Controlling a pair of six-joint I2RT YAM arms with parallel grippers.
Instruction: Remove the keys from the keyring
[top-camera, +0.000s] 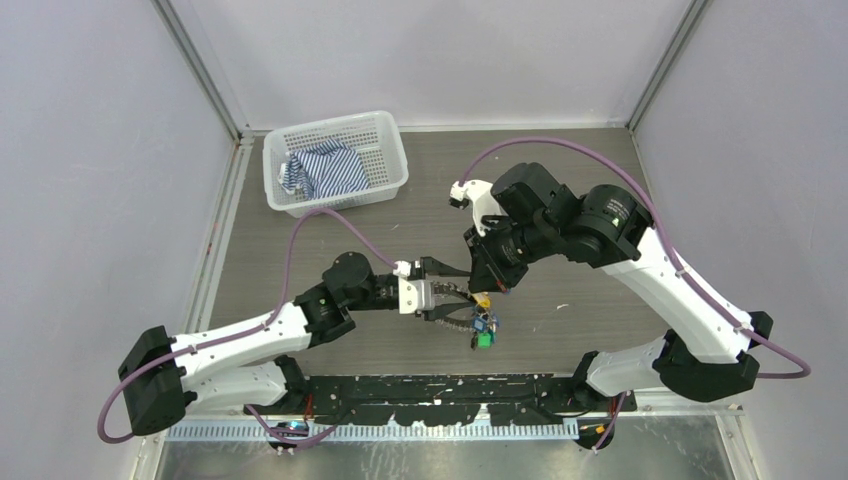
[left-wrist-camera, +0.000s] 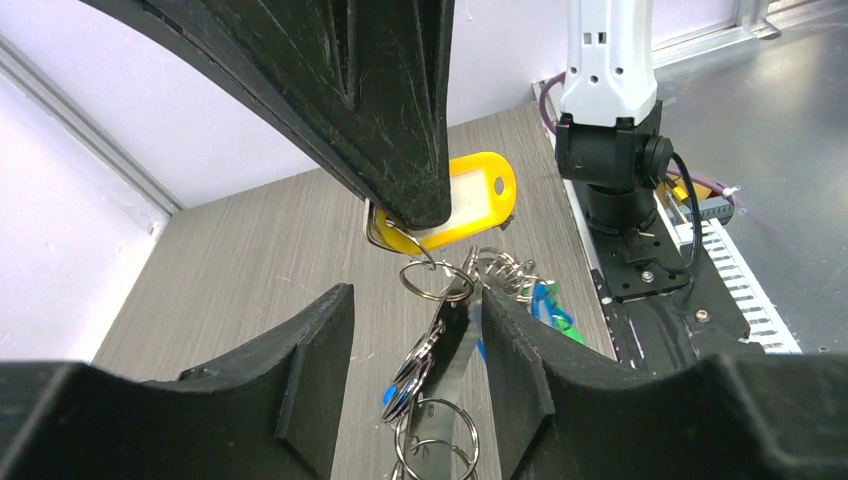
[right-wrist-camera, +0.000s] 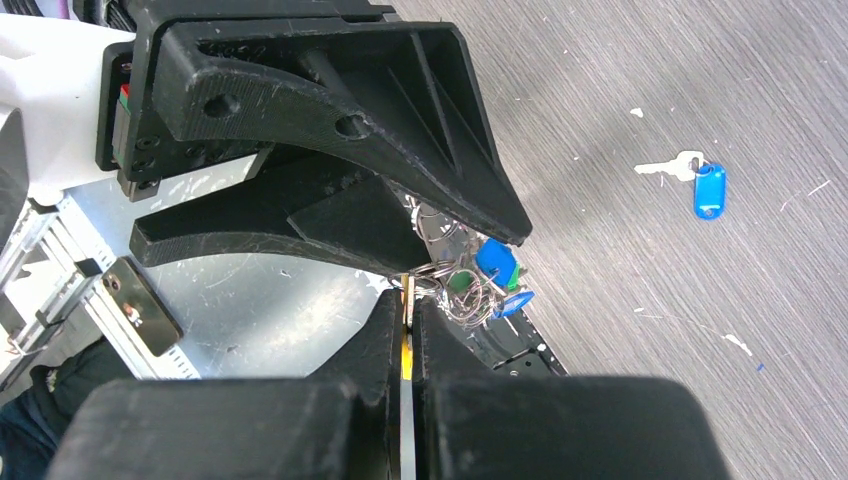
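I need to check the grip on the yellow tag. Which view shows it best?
Left wrist: the yellow tag shows its broad face, pinched by the right gripper. Right wrist shows only its edge between shut fingers; top external, a yellow speck.

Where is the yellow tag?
Near the top view's centre: the yellow tag is pinched in the right gripper, with the keys dangling beneath it inside the open left gripper.

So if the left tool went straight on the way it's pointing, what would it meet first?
Probably the bunch of small silvery metal keys and rings hanging ahead of the left tool, below the yellow plastic tag pinched in the right tool; depth is unclear.
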